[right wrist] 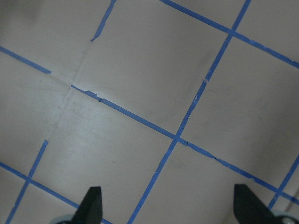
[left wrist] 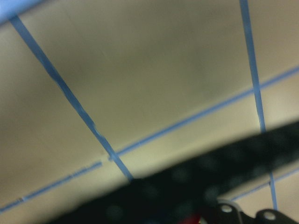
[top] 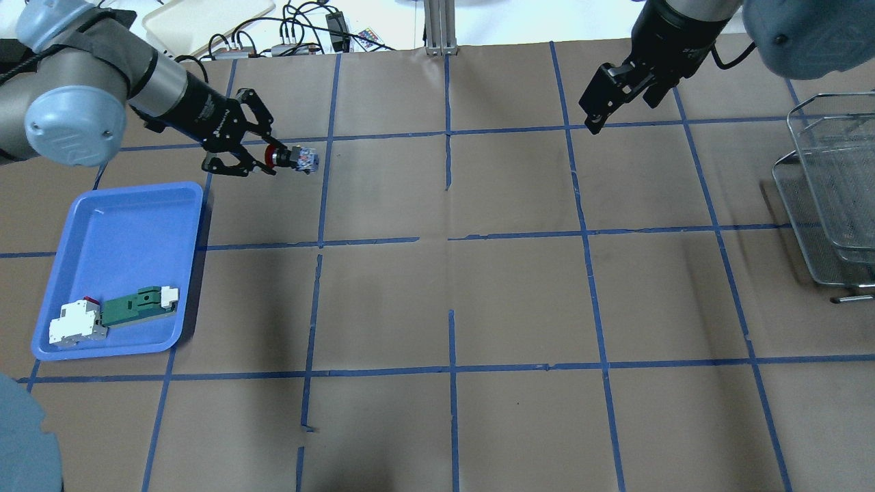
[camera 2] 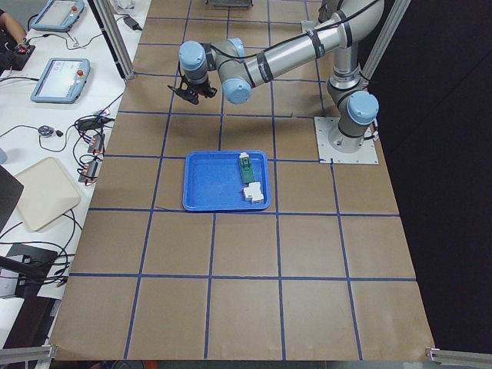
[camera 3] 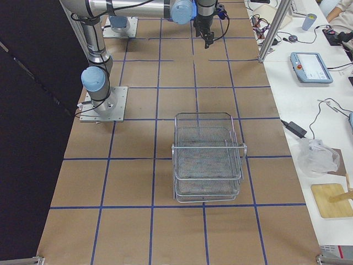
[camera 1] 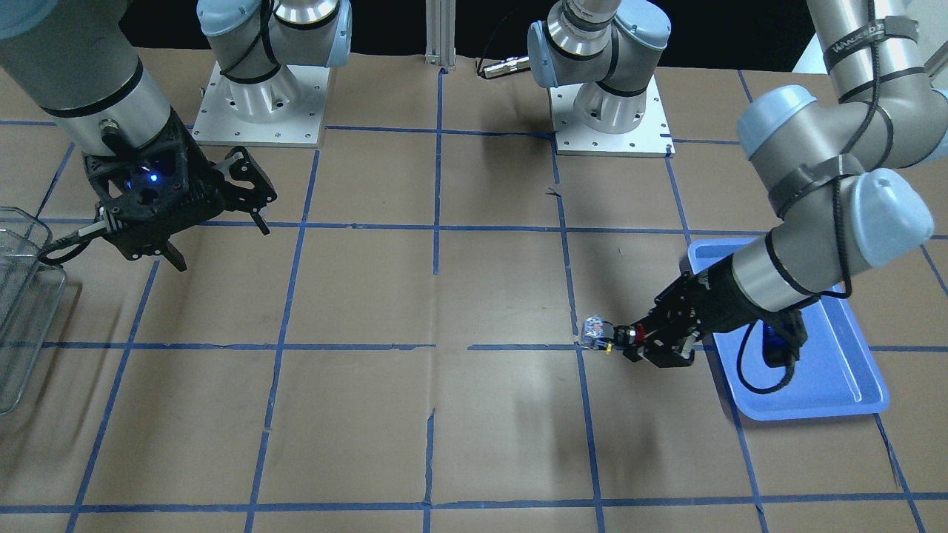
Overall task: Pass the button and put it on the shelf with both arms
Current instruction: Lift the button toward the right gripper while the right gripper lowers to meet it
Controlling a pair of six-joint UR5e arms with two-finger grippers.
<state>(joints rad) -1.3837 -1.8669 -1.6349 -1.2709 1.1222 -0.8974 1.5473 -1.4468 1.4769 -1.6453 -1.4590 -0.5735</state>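
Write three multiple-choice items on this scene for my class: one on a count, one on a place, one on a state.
1. How many components lie in the blue tray?
A none; B two; C four.
2. Where is the button?
A held in the left gripper, above the table; B in the tray; C lying flat on the table.
3. How is the right gripper?
A shut on the button; B shut on a cable; C open and empty.

Answers:
1 B: a green-and-white component and a white component lie side by side in it.
2 A: the gripper's fingers clamp it at its red cap.
3 C: the right wrist view shows both fingertips wide apart with only table between them.
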